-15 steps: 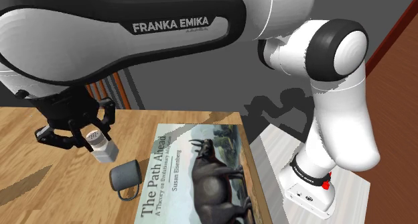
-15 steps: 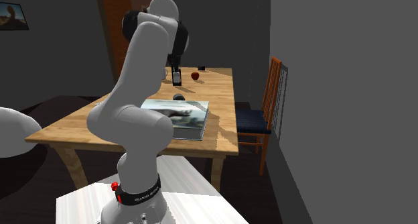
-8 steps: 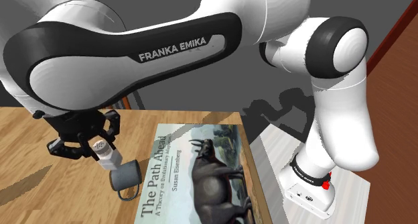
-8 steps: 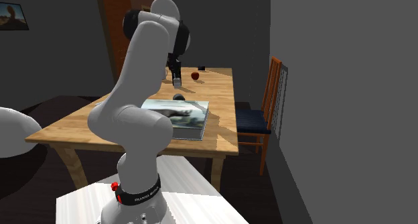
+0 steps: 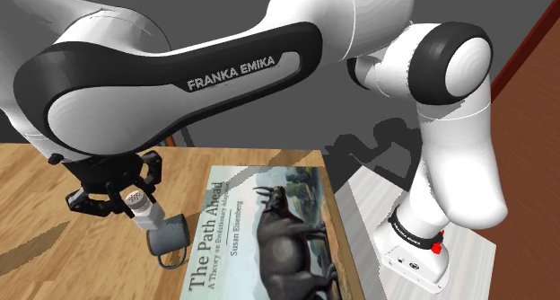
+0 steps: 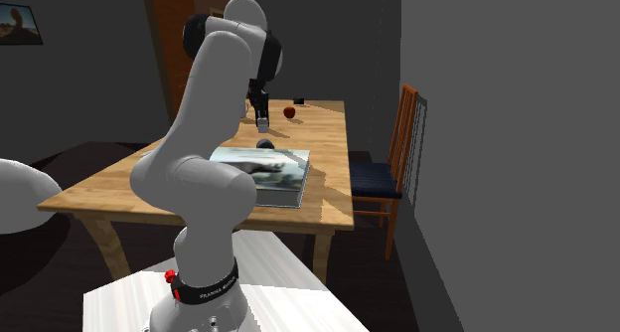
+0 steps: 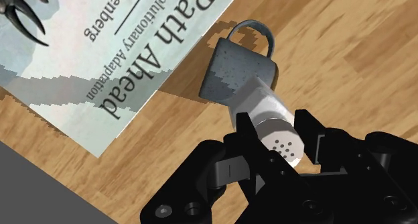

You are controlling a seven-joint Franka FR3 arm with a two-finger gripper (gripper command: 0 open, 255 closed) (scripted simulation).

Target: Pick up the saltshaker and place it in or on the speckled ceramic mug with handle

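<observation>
Gripper (image 7: pixel 274 127) clasps the white saltshaker (image 7: pixel 270 110), jaws narrow on its perforated cap end. The saltshaker hangs tilted just above the mug (image 7: pixel 236 71), its far end at the mug's edge. The grey speckled mug lies on its side on the table (image 7: pixel 348 55), just beside the book (image 7: pixel 100 48).

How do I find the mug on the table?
Look at the wooden table, then the big book with an animal on its cover. Beside its title edge sits the mug: small, dark grey, speckled, with a loop handle.
</observation>
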